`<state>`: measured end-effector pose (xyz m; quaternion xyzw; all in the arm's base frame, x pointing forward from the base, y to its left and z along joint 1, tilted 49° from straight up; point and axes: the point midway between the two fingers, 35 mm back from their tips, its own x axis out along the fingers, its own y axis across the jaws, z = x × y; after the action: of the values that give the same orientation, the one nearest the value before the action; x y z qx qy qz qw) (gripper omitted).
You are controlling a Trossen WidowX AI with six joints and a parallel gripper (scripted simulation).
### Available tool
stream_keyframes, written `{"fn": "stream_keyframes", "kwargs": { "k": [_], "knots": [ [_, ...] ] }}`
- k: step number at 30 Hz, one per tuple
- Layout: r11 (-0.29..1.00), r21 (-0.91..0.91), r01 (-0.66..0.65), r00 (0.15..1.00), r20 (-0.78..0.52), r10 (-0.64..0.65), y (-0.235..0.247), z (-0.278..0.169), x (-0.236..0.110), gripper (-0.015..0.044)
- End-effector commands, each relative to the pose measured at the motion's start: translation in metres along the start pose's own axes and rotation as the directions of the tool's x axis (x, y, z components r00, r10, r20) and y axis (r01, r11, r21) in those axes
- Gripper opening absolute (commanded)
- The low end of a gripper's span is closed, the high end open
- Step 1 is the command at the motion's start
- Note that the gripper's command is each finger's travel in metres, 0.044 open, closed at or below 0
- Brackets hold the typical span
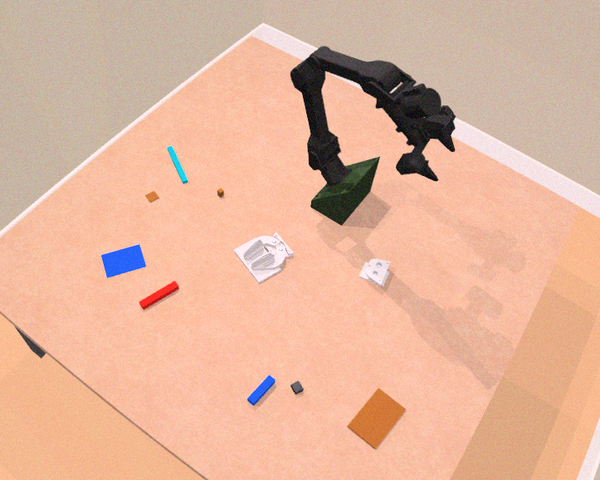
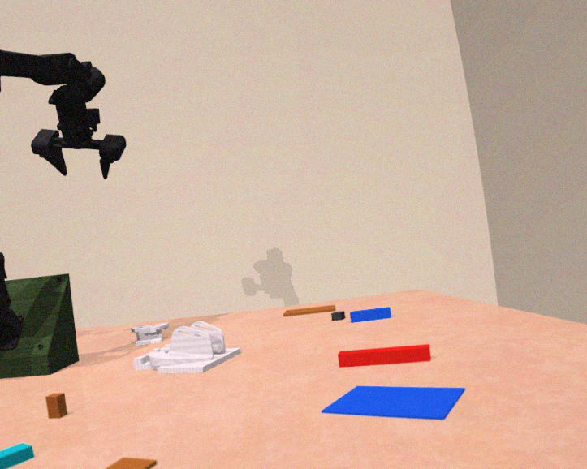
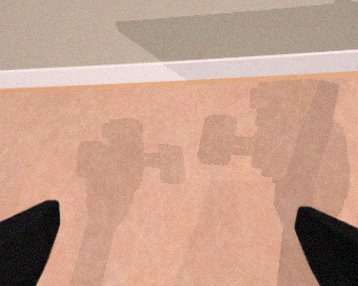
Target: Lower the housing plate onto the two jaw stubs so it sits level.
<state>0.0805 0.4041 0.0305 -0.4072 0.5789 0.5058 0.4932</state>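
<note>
The white base [image 1: 262, 276] [image 2: 217, 359] lies flat on the table, with two ribbed white jaws [image 1: 262, 261] [image 2: 190, 342] side by side on it. The white housing plate [image 1: 376, 271] [image 2: 149, 333] is a separate small part with two round holes in its top. It stands on the table, apart from the base, to its right in the top view and behind it in the exterior view. My gripper [image 1: 444, 164] [image 2: 84, 176] [image 3: 181, 214] is open and empty, high above the table and away from both parts. The wrist view shows neither part.
A green wedge [image 1: 341, 198] [image 2: 25, 323] carries the arm. A red bar [image 1: 158, 295] [image 2: 384, 355], a blue sheet [image 1: 123, 261] [image 2: 394, 402], a blue bar [image 1: 260, 389], a dark cube [image 1: 296, 387], an orange slab [image 1: 377, 418] and a cyan bar [image 1: 177, 164] lie around.
</note>
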Motion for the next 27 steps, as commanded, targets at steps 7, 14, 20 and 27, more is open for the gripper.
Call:
{"fn": "stream_keyframes", "kwargs": {
  "k": [7, 14, 20, 27],
  "knots": [
    [0.996, -0.018, 0.083, 0.981, -0.173, -0.085, -0.048, -0.030, 0.043, 0.0440],
    [0.992, -0.047, 0.121, 0.950, -0.285, -0.130, -0.075, -0.052, 0.066, 0.0440],
    [0.987, -0.078, 0.140, 0.910, -0.382, -0.160, -0.096, -0.074, 0.083, 0.0440],
    [0.982, -0.121, 0.144, 0.852, -0.490, -0.185, -0.118, -0.101, 0.101, 0.0440]
  ]
}}
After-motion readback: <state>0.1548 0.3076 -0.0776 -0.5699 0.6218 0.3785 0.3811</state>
